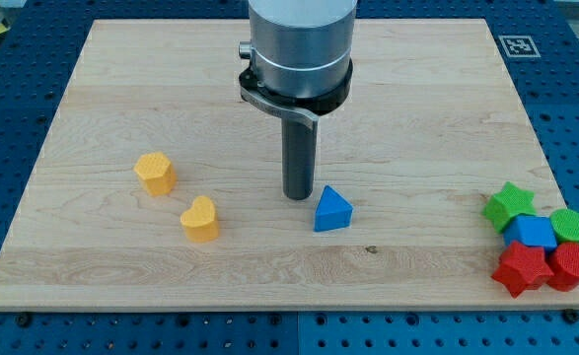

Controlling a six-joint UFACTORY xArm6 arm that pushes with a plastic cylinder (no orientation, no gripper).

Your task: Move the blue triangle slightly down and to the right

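Observation:
The blue triangle lies on the wooden board, a little right of the board's middle and toward the view's bottom. My tip stands just to the upper left of the blue triangle, very close to its left edge; I cannot tell whether it touches. The rod rises from the tip to the arm's grey cylinder at the view's top.
A yellow hexagon-like block and a yellow heart block lie at the left. At the right edge sit a green star, a green cylinder, a blue block, a red star and a red block.

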